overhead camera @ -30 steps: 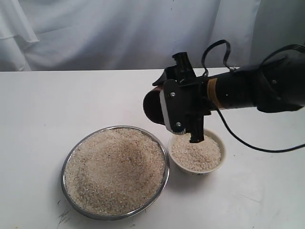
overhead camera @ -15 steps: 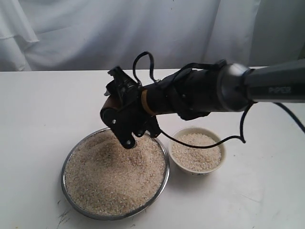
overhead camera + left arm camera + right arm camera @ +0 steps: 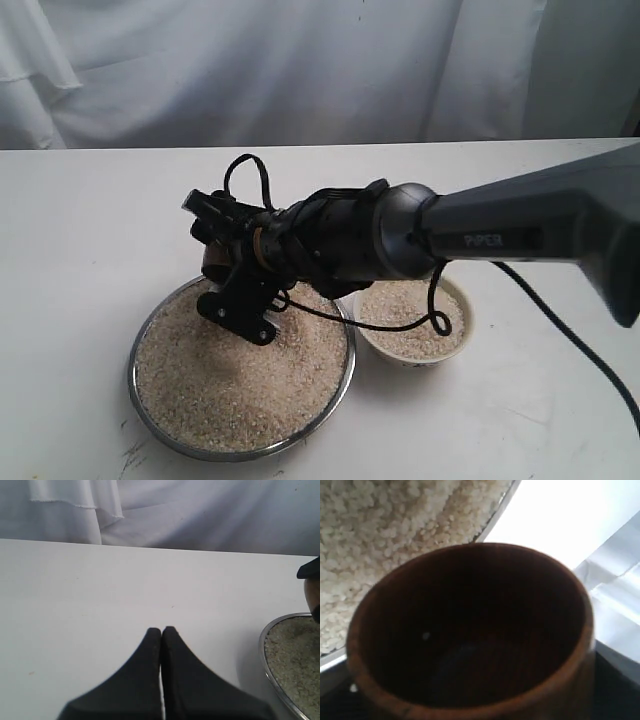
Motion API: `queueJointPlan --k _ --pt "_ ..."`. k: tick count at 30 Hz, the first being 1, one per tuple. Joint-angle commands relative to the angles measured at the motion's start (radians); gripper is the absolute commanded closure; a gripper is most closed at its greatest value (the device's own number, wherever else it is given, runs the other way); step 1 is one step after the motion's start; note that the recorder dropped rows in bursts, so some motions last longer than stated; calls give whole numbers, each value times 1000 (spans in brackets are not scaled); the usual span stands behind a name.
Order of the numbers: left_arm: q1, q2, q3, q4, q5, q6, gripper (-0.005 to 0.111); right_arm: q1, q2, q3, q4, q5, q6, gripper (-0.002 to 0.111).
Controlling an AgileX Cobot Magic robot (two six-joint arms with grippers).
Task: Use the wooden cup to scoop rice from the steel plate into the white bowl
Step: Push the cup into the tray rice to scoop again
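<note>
Right tool (image 3: 230, 292) grips the cup (image 3: 212, 262) between its black fingers, low over the far left part of the plate (image 3: 345, 375). The arm reaches across from the right, passing above the plate's right rim. In the right wrist view the cup (image 3: 470, 630) fills the picture. Its mouth is tipped toward the rice (image 3: 380, 535), and its dark inside is bare except for one pale speck. Whether its lip touches the grains cannot be told.

Rice (image 3: 230, 375) fills the plate almost to the rim in a loose, uneven heap. The bowl (image 3: 466, 330) stands just beside the plate on its right. It is also heaped with rice (image 3: 405, 312) and partly hidden behind the arm and a looped black cable (image 3: 400, 326).

Left tool (image 3: 161, 632) has its two fingers pressed together with nothing between them. It hangs over bare tabletop (image 3: 100, 590), off to the side of the plate, whose rim (image 3: 265, 670) shows at the edge of the left wrist view.
</note>
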Motion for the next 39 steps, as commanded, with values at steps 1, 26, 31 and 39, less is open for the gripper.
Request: queueJointPlan --k 1,26,31,39 --pt "-3 -4 5 1 -13 0 107 33 23 -49 0 31 -25 108" --pt "-3 -4 5 1 -13 0 107 68 118 -90 0 -52 -73 108" --pt "-3 -4 5 1 -13 0 107 68 116 -89 0 -50 -73 108" --pt "-3 -4 5 1 -13 0 107 68 64 -4 0 -20 -131 108"
